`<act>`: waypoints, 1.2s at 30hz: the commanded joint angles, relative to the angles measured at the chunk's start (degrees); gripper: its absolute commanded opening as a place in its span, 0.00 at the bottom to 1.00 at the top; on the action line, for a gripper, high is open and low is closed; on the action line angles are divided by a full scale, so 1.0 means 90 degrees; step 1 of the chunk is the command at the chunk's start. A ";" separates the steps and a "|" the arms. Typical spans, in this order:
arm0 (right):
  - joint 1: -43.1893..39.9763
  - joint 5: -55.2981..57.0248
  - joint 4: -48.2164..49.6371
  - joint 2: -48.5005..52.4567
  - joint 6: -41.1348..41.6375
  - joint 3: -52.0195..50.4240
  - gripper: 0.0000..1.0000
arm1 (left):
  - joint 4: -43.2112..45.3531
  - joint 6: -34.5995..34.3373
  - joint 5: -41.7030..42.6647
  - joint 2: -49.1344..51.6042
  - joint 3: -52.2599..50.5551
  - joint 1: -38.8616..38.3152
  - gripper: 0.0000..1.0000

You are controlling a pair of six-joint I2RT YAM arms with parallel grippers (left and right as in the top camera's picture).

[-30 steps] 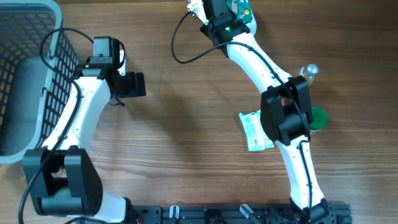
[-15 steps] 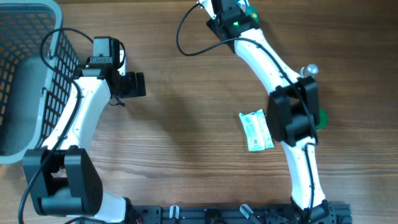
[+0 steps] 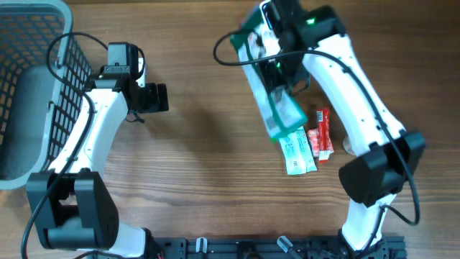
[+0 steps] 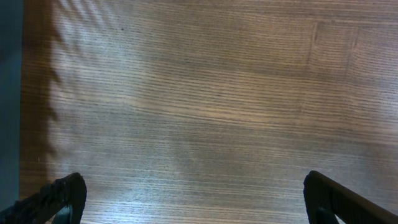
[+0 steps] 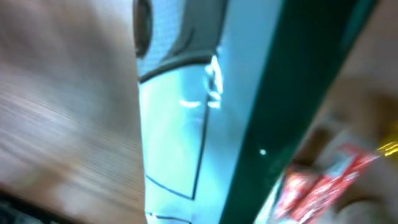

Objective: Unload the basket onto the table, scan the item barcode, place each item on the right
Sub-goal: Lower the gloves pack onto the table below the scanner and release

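Observation:
The item, a long green and pale-blue pack point(image 3: 272, 101), hangs tilted over the middle of the table. My right gripper point(image 3: 282, 70) is shut on its upper part. In the right wrist view the pack point(image 5: 186, 112) fills the frame, blurred, with its dark green edge point(image 5: 286, 106) running down the picture, and my own fingers are hidden. No barcode shows in any view. My left gripper point(image 3: 155, 98) hovers open over bare wood at the left. Its fingertips point(image 4: 65, 199) stand far apart with nothing between them.
A white and green packet point(image 3: 297, 152) and a red packet point(image 3: 320, 134) lie on the table under the held pack. The red packet point(image 5: 317, 186) also shows blurred at the right wrist view's lower right. A grey mesh basket point(image 3: 29, 86) stands at the far left.
My right arm has swung from the table's far edge toward the centre, carrying the pack with it. The red packet has come into view. The left arm has not moved.

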 commanded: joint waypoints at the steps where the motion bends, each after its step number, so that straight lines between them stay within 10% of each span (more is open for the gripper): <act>1: -0.0015 -0.0432 0.0270 0.0112 0.0712 -0.0831 0.06 | 0.0017 0.0034 -0.0015 -0.0012 0.0058 0.0029 1.00; 6: -0.0015 -0.0233 0.0787 0.0119 0.0889 -0.1588 0.13 | 0.0017 0.0034 -0.0015 -0.0012 0.0058 0.0029 1.00; 9: -0.0015 0.0505 0.0940 0.0119 0.1076 -0.1834 0.55 | 0.0017 0.0034 -0.0015 -0.0012 0.0056 0.0029 1.00; 15: -0.0015 0.0940 0.1311 0.0119 0.1241 -0.1982 0.72 | 0.0017 0.0034 -0.0015 -0.0012 0.0056 0.0029 1.00; 18: -0.0015 0.0937 0.1443 0.0119 0.1241 -0.1982 1.00 | 0.0017 0.0034 -0.0015 -0.0012 0.0056 0.0029 1.00; 36: -0.0032 0.0937 0.5226 0.0119 0.1234 -0.1982 1.00 | 0.0017 0.0034 -0.0015 -0.0012 0.0056 0.0029 1.00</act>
